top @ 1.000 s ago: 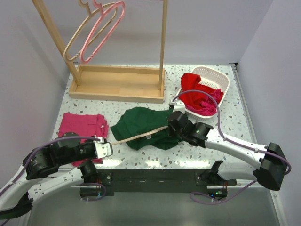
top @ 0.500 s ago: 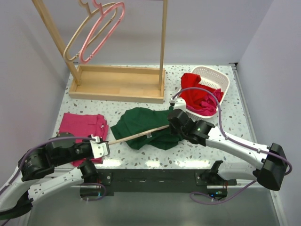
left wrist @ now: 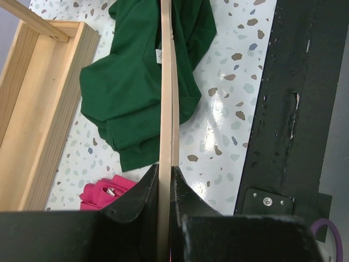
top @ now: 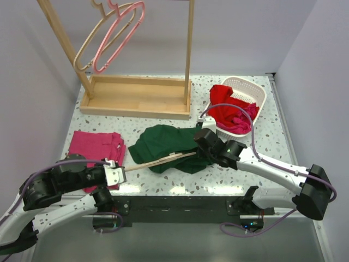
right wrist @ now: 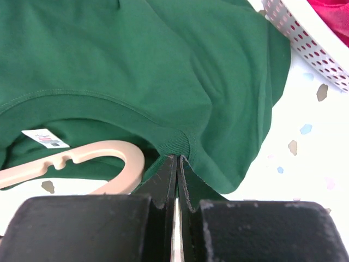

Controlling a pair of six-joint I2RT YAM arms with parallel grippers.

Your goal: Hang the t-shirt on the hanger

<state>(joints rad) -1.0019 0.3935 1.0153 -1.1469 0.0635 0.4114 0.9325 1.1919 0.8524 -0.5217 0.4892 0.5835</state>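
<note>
From where I stand, the dark green t-shirt (top: 163, 143) lies crumpled on the table just in front of the wooden rack (top: 136, 103), on the side nearer the arms. The left gripper (left wrist: 166, 173), farther out from the rack, clamps its narrow fingers on one end of the pale hanger (left wrist: 167, 98). The hanger reaches across the shirt. The right gripper (right wrist: 177, 162) pinches the ribbed neckband, fingers pressed together (the white label (right wrist: 45, 138) sits just by the hanger's notched end).

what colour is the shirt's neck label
White, with faint print; the label shows best in the right wrist view.
</note>
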